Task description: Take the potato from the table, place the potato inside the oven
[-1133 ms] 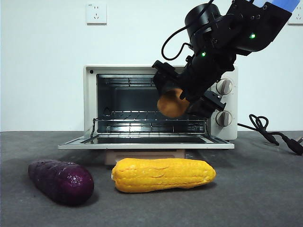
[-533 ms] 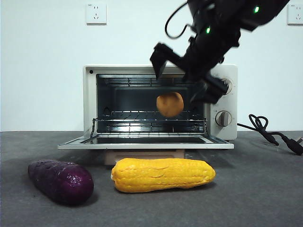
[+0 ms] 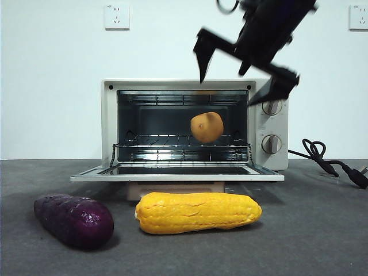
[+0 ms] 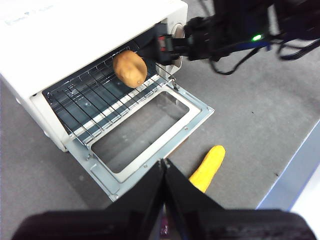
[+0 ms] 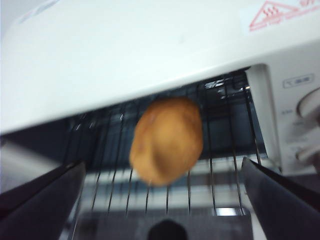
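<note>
Potato free of any grasp, at the rack inside the open oven; whether it rests there is unclear. Right gripper released, jaws spread wide above the oven's front. Left gripper clenched, waiting over the desk. Placement essentially complete.

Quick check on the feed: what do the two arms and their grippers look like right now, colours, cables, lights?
Both are black. The right gripper has two flat, pointed black jaws on a bulky black wrist; in the left wrist view that arm carries thin black cables and a small green light. The left gripper shows two black tapering jaws rising from a wide black body. No markings are readable on either.
</note>
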Available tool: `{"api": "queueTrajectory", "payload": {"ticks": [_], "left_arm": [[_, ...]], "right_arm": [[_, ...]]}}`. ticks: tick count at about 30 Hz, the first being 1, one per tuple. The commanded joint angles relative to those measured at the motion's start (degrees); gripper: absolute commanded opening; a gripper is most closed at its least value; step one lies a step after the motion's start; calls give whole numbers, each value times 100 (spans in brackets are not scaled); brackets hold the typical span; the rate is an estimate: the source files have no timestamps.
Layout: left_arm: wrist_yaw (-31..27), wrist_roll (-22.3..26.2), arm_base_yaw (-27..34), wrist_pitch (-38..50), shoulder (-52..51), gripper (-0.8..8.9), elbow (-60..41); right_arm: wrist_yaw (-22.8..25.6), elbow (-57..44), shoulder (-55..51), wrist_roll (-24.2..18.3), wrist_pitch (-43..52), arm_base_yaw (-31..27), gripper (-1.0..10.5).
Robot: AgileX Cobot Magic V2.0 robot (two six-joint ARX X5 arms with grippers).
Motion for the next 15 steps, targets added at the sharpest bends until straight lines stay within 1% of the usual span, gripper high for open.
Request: {"api": "queueTrajectory", "payload": {"ticks": [1,3,4,8,12,15], "left_arm": [[-33,66,17,302,39,-8,-101],[-26,22,90,522,129,-8,-153],[-24,7,136,595,162,-8,-190],[31,-31,387,999,382,-8,-555],[457,-188,791,1703,579,-8,-1143],[826,-297,1235,2258,800,-8,-1574]], "right_arm": [[-293,0,-442,-654,-553,11,596],[-518,0,-855,-1043,-1080,11,596],[-557,0,-1036,-1187,-1311,11,596],[-870,0,-1932,-1657,-2374,11,596],[-1119,0,-2684,-1971,-3285,11,596],[-1241,0,-3174,-2079,-3939,11,596]]}}
